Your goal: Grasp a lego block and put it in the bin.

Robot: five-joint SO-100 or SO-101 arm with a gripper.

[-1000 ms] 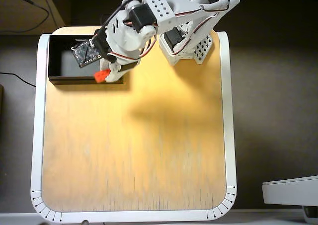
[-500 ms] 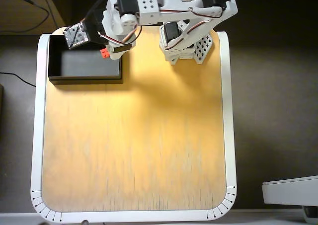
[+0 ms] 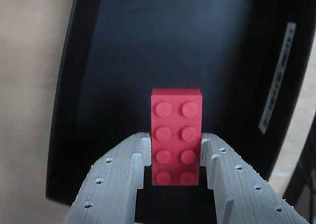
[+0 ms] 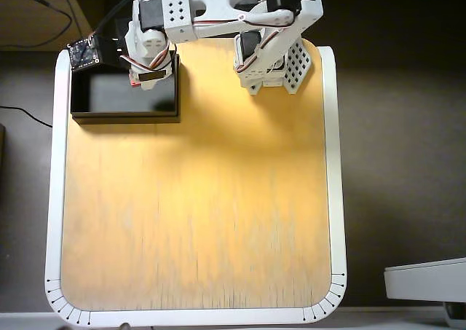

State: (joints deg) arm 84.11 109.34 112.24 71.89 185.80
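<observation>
In the wrist view the red lego block [image 3: 176, 135] stands studs toward the camera, pinched at its lower half between the two ribbed fingers of my gripper [image 3: 175, 147]. Behind it lies the dark floor of the black bin [image 3: 66, 85], with the white strip [image 3: 276, 80] on its right rim. From overhead, my gripper [image 4: 142, 79] hangs over the back right part of the bin [image 4: 124, 114]. Only a sliver of the lego block [image 4: 133, 81] peeks out under the wrist there.
The bin sits in the back left corner of a wooden tabletop [image 4: 196, 199] with a white border. My arm's base [image 4: 273, 71] stands at the back right. Cables [image 4: 51, 2] run off the table's back left, and a white object [image 4: 426, 279] lies beyond its front right corner.
The arm has swung from the bin's front right wall toward the back and left, over the bin's interior. The block has stayed in the gripper throughout.
</observation>
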